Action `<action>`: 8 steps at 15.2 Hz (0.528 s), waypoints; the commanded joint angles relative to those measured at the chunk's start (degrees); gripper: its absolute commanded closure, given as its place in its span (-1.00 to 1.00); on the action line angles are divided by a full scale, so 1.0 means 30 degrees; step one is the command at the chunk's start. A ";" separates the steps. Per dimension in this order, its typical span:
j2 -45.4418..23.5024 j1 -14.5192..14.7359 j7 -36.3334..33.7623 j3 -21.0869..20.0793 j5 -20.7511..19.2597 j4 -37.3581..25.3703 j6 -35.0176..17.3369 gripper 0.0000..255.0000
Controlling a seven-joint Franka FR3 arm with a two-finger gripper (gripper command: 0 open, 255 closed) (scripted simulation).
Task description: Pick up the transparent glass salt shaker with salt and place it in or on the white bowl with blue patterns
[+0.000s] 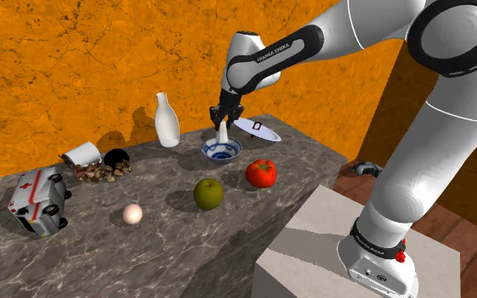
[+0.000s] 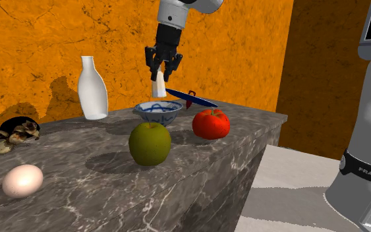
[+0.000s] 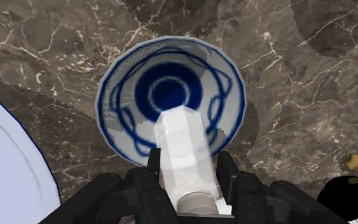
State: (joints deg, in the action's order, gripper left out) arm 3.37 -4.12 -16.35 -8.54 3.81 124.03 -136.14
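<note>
Near the far edge of the bench (image 1: 152, 245) stands a white bottle (image 1: 167, 119). Next, the jaws clasp the pale salt shaker (image 1: 222, 134) upright, just above the blue-patterned bowl (image 1: 232, 153). A plate (image 1: 257, 129) lies beside it.

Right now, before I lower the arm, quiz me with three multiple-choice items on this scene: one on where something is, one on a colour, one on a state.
1. Where is the shaker?
A. above the bowl
B. above the apple
C. inside the bowl

2. What colour is the apple?
A. red
B. green
C. yellow

3. How is the gripper?
A. open and empty
B. shut on nothing
C. shut on the shaker

Answers: 1 A, it hangs clear over the rim. 2 B, its skin is green. 3 C, both fingers clasp the shaker.
</note>
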 commanded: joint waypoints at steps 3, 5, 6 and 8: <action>-0.0482 0.0004 0.0017 -0.0013 -0.0037 0.0556 -0.1047 1.00; -0.0733 0.0009 0.0016 -0.0023 -0.0059 0.0833 -0.1573 1.00; -0.0730 0.0009 0.0016 -0.0023 -0.0059 0.0836 -0.1573 1.00; -0.0732 0.0009 0.0016 -0.0023 -0.0059 0.0834 -0.1573 1.00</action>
State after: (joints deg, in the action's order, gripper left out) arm 1.25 -4.08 -16.34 -8.63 3.63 126.50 -140.73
